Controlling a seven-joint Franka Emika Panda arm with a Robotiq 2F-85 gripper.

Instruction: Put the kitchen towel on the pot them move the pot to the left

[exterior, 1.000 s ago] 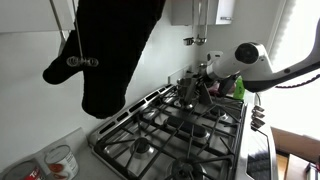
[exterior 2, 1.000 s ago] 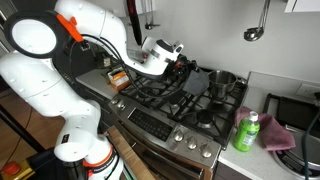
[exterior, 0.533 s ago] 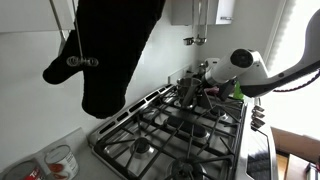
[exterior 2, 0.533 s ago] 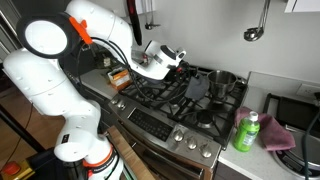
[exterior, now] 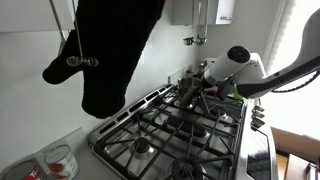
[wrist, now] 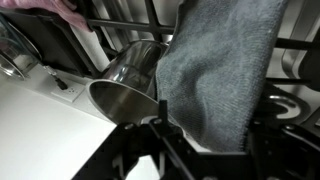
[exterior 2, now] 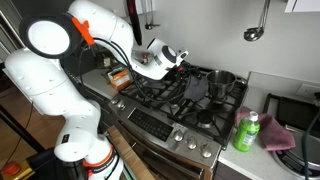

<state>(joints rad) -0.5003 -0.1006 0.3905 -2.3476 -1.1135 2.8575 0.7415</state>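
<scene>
The pot (wrist: 128, 78) is a small shiny steel cylinder on a back burner close to the wall, seen in both exterior views (exterior 2: 222, 80) (exterior: 179, 78). The grey kitchen towel (wrist: 220, 70) hangs down right beside it and overlaps its near side; its top edge lies between my fingers. In an exterior view the towel (exterior 2: 196, 88) hangs just off the pot's rim. My gripper (wrist: 212, 122) is above the towel, its jaws spread wide, one finger (wrist: 162, 108) next to the pot's rim. The gripper (exterior 2: 186, 66) (exterior: 204, 80) hovers over the stove's back half.
Black stove grates (exterior 2: 170, 100) cover the cooktop. A black oven mitt (exterior: 110, 50) hangs close to the camera. A green bottle (exterior 2: 248, 132) stands on the counter beside the stove, with a ladle (exterior 2: 255, 30) on the wall above. Only the wall is behind the pot.
The jaws have spread apart around the towel's top edge. The arm has moved slightly down, and the towel now hangs closer to the pot.
</scene>
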